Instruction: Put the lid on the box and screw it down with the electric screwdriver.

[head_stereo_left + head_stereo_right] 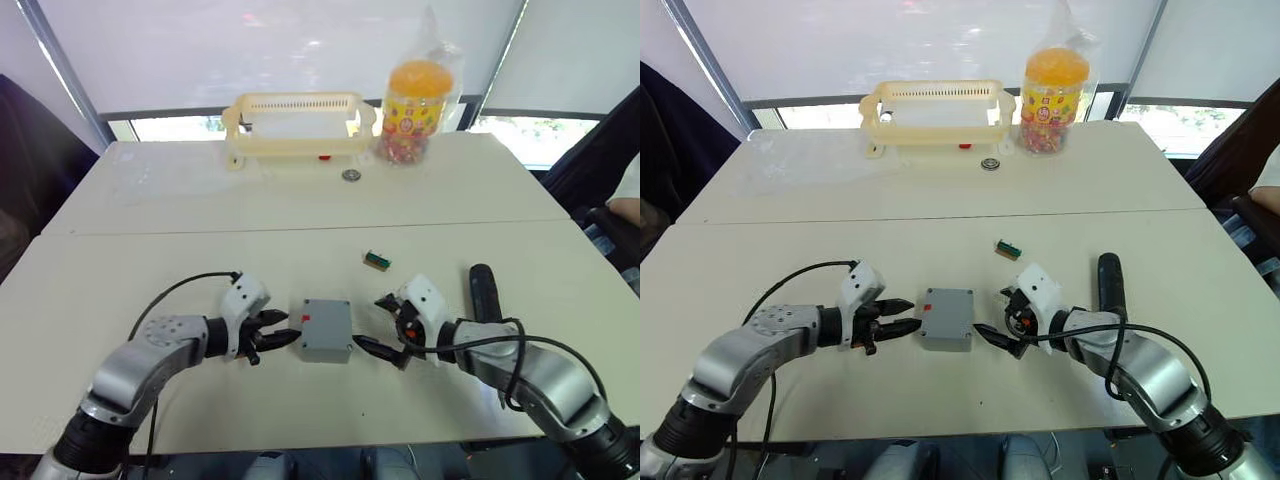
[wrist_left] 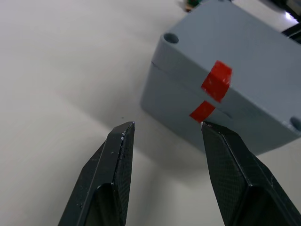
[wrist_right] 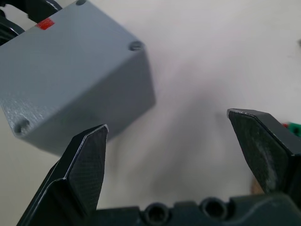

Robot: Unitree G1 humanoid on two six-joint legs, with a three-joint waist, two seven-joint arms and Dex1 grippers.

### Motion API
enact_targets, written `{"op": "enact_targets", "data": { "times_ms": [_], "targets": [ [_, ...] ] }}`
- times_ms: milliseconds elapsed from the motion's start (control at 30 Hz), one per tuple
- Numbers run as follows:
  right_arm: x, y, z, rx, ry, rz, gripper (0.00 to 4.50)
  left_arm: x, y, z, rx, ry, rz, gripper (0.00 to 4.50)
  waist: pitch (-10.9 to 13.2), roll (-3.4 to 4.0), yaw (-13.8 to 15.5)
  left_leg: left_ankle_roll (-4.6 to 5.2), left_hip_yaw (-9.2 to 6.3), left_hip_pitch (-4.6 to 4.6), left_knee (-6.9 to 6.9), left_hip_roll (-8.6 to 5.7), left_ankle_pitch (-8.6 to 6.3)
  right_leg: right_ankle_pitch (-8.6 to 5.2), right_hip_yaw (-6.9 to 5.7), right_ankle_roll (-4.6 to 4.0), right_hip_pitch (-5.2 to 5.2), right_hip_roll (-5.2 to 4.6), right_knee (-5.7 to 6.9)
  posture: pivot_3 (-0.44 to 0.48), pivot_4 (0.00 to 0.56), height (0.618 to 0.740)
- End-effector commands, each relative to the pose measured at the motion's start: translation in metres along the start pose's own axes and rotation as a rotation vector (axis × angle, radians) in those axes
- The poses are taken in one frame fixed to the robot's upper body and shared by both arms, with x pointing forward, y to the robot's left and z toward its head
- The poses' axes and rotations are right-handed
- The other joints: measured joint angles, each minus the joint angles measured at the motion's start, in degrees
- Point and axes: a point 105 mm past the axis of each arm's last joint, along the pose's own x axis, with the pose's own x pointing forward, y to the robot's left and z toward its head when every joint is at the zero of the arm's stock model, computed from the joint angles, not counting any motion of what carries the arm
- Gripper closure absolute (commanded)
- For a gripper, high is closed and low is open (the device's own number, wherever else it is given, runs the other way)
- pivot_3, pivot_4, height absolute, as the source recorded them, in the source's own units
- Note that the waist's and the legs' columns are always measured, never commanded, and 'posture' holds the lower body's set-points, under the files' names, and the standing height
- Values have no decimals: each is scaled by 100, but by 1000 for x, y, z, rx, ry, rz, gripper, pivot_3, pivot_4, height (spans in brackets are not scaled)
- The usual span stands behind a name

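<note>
— What fills the frame's top?
— A bright window (image 1: pixel 300 45) behind white blinds, dark frames slanting at both sides.
— And below?
— 2 cream tables (image 1: pixel 150 190) pushed together, seam across the middle.

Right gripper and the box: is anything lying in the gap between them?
Nothing: the right wrist view shows bare table between the open right gripper and the box, its lid already on.

Bright daylight pours through the blinds (image 1: pixel 300 40) behind the table (image 1: pixel 940 190), washing them out. Shadows beneath the box (image 3: pixel 75 80) are soft. In the wrist views, close fingertips (image 2: pixel 117 160) blur slightly.
</note>
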Motion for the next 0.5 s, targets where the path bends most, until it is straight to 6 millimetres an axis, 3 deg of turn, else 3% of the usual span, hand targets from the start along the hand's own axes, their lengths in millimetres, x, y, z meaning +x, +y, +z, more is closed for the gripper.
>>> {"op": "enact_targets", "data": {
  "times_ms": [33,300,400,500],
  "targets": [
    [1,14,15,-59,-48,76,61,8,2,12,85,-18,-43,2218,0,0,-7,0,0,0,0,-1,0,0,-1,0,1,0,0,0,150,740],
    [0,43,21,-54,-58,165,61,21,17,18,205,-3,-95,2218,0,0,-18,0,-2,0,0,0,0,1,-5,2,-2,2,2,0,150,740],
    [-6,44,18,-58,-38,143,61,25,21,18,233,8,-102,2218,0,0,-6,0,-1,0,1,-1,0,1,-4,2,0,0,2,0,150,740],
    [-21,35,22,-65,-33,115,61,15,29,14,235,18,-75,2218,0,0,-11,0,0,0,2,-1,0,2,-3,2,0,-1,2,0,150,740]
  ]
}}
